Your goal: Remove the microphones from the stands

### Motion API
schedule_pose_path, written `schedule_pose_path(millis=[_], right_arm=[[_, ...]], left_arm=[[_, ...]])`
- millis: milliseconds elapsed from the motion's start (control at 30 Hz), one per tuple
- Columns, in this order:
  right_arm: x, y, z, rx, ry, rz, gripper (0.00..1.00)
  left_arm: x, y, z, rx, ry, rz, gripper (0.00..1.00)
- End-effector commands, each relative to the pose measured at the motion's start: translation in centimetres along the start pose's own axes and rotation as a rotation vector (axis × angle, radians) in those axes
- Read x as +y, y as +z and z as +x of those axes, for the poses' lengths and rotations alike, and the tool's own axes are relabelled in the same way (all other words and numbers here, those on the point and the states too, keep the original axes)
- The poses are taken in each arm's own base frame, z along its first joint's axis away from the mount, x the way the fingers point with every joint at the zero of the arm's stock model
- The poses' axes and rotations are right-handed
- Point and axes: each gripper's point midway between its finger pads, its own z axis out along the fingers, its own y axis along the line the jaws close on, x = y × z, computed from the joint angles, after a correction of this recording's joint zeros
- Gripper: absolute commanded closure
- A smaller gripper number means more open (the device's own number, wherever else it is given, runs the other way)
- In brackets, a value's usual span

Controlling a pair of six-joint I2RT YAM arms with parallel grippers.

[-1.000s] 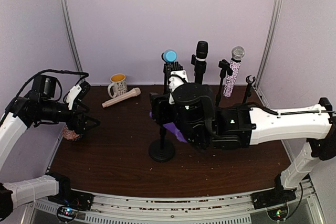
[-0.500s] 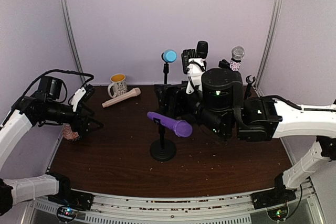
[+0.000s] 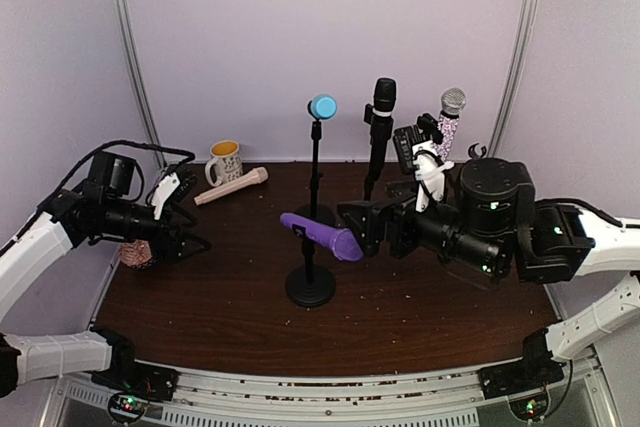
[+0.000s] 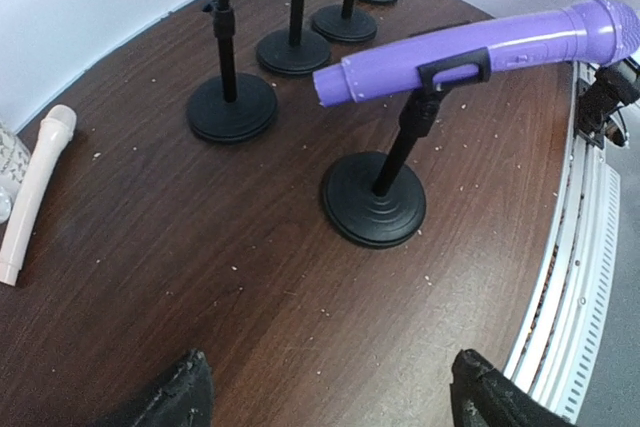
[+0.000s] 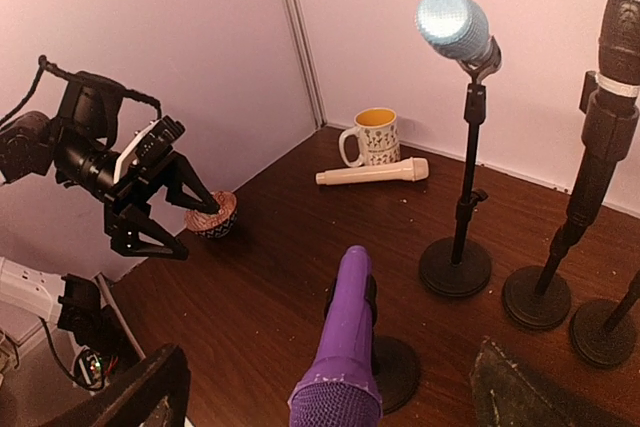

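**A:** What is different from a second ago?

**B:** The right arm no longer looms over the purple microphone [image 3: 322,236]. It swings back toward 3 o'clock, and the right pincer [image 3: 368,232] now faces the mesh head with its prongs apart, just beside it but not touching.

**A:** And the microphone itself?

**B:** Shifted slightly. It lies nearly level in the clip of its stand [image 3: 309,287], mid-worktop [image 3: 220,297], with its head toward 4 o'clock.

**A:** The other arm?

**B:** The left pincer [image 3: 192,237] edges inward from 9 o'clock. It is also spread apart, holds nothing, and is well apart from the stand.

**A:** So, for the task?

**B:** Nothing is removed yet. I judge this a lining-up: the right side is placed to close around the head end and draw it out of the clip.
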Motion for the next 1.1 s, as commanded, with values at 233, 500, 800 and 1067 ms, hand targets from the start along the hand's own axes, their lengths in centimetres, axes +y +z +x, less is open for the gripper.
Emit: schedule_pose_path(millis=[233, 500, 800, 1067], right_arm=[[2.9, 3.4, 6.4, 0.070, -0.124, -0.015, 0.00], [1.7, 3.3, 6.5, 0.041, -0.106, 0.041, 0.03], [0.3, 1.6, 6.1, 0.007, -0.078, 0.043, 0.01], [-0.1, 2.8, 7.6, 0.034, -0.092, 0.059, 0.04]], left_arm=[[-2.6, 5.3, -3.8, -0.289, 0.139, 0.007, 0.23], [-3.2, 10.1, -5.2, -0.321, 0.137, 0.008, 0.24], [-4.9, 13.8, -6.4, -0.332, 0.157, 0.033, 0.26], [-5.8, 16.8, -7.0, -0.317, 0.126, 0.051, 0.32]])
